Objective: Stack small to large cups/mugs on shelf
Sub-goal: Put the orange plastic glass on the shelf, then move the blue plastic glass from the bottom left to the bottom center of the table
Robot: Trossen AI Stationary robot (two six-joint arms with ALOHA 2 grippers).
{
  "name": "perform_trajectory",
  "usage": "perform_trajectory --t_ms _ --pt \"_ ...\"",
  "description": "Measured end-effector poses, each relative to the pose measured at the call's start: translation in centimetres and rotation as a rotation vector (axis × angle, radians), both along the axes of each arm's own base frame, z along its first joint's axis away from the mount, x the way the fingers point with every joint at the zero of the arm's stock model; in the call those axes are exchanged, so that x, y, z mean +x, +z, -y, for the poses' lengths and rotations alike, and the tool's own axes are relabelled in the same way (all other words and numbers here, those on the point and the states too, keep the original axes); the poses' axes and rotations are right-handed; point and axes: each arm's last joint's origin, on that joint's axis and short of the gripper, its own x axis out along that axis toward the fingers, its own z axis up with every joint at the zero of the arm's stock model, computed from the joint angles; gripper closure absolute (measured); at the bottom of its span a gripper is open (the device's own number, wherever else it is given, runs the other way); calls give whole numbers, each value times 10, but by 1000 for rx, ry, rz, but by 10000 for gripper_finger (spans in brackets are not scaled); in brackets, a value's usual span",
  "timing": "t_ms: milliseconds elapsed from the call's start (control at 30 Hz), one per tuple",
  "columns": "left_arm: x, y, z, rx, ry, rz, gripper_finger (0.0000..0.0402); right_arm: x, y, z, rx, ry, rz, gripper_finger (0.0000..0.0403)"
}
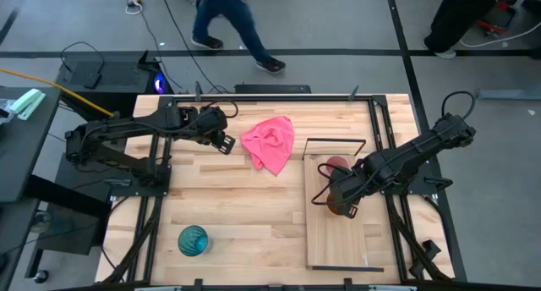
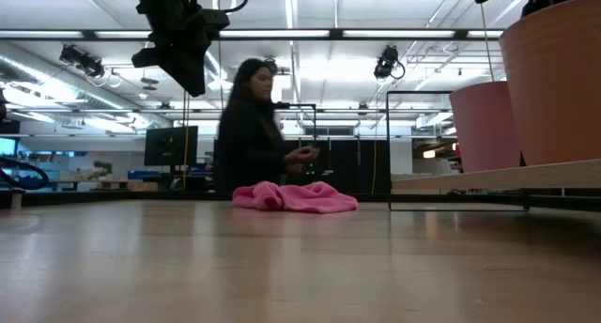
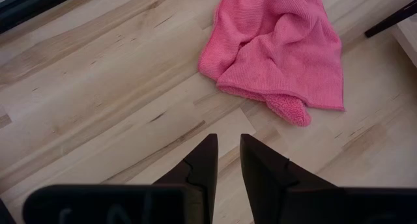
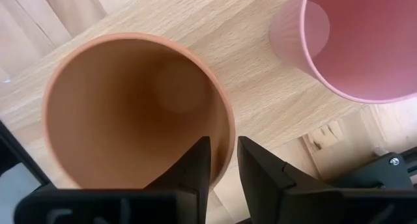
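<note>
The orange-brown cup stands upright on the light wooden shelf board, with my right gripper open at its rim. The pale pink cup stands upright on the board just beyond it, near the black wire frame. Both cups also show in the low view, orange-brown and pink. The teal cup stands on the table near its front left. My left gripper hovers above the table at the far left, fingers close together and empty, next to the pink cloth. My right gripper is open at the orange-brown cup's rim, on the side nearest the gripper. One finger is inside the cup and the other outside, with the wall between them. The fingers come from above, pointing almost straight down. The cup is upright, open end up.
The pink cloth lies crumpled on the table between the two arms. A person is beyond the table's far edge. Bare tabletop lies between the teal cup and the shelf.
</note>
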Motion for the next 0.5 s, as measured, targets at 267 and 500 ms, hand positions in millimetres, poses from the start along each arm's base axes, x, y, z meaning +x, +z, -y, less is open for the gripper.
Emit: perform_trajectory --t_ms 267,500 --pt "0 0 0 1 1 1 326 -16 18 8 43 -55 76 319" --pt "0 0 0 -19 -10 5 319 -44 42 21 103 -66 193 319"
